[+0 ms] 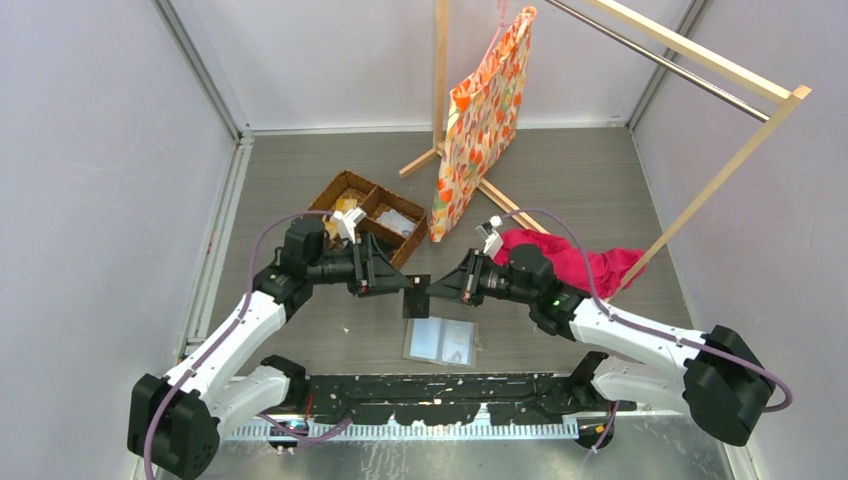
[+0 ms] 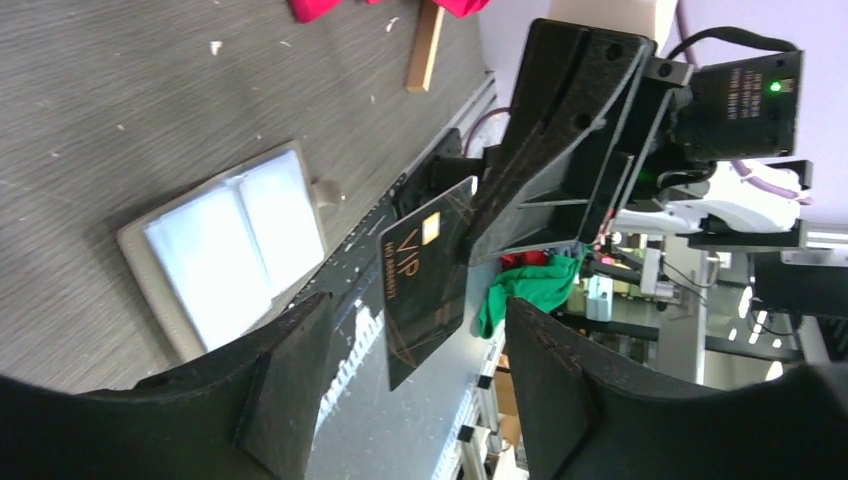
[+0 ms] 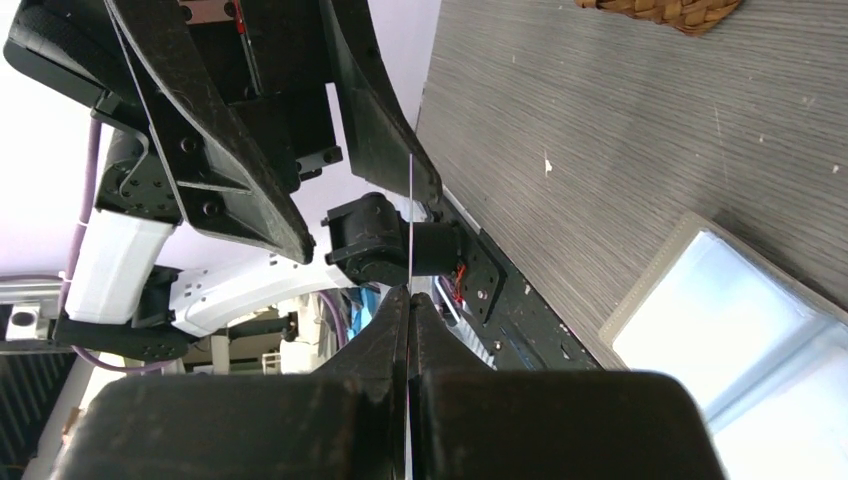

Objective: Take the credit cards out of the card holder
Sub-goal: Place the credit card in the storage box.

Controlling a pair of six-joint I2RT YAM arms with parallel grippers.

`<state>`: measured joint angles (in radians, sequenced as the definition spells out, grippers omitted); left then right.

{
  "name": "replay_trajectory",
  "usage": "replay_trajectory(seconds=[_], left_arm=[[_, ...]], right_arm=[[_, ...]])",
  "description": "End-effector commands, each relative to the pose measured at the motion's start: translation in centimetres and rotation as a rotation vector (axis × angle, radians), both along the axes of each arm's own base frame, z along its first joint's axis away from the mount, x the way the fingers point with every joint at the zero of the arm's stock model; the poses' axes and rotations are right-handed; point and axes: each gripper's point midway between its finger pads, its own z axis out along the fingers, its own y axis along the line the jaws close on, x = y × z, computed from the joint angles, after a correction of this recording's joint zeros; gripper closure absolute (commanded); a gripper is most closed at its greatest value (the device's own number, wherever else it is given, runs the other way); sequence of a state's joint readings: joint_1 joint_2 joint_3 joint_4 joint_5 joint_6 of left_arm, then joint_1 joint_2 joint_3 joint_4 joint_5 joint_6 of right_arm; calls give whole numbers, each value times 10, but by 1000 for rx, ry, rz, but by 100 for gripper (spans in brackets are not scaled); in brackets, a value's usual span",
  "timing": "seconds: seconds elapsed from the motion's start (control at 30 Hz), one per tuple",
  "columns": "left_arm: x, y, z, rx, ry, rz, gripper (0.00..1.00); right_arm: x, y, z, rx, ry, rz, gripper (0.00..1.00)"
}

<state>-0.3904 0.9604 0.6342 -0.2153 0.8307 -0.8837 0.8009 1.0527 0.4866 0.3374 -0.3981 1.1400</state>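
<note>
A black credit card (image 2: 425, 280) with gold VIP lettering hangs in the air, pinched at its far edge by my right gripper (image 1: 436, 290), which is shut on it. In the right wrist view the card (image 3: 410, 225) shows edge-on as a thin line rising from the closed right gripper (image 3: 410, 297). My left gripper (image 2: 410, 400) is open, its fingers (image 2: 290, 380) on either side of the card's near corner without touching it. The card holder (image 1: 441, 340) lies spread open on the table below, pale blue panels up (image 2: 230, 240).
A brown wicker divided basket (image 1: 370, 215) stands behind the left arm. A red cloth (image 1: 585, 262) lies behind the right arm. A patterned bag (image 1: 485, 120) hangs from a wooden rack (image 1: 700, 55) at the back. Grey walls enclose the table.
</note>
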Motion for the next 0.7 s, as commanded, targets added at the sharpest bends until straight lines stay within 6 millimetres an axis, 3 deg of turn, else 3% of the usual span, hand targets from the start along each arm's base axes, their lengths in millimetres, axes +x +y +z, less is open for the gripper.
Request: replay_trajectory(seconds=[0.0,0.37,0.6,0.67], left_arm=[[-3,-8,23,-104,-50,-66,37],[-9,-5,15,-79,-39,-86,51],[-9,-6,18,-90,-42,-86,72],[-9,-6,18,-90,-39,-86,84]], right_arm=[[6,12,44,128,-67,27,99],[11,22,48,193,-47,33,99],[16,28,37,192,-25,34,99],[17,29,34,196,-16,31,99]])
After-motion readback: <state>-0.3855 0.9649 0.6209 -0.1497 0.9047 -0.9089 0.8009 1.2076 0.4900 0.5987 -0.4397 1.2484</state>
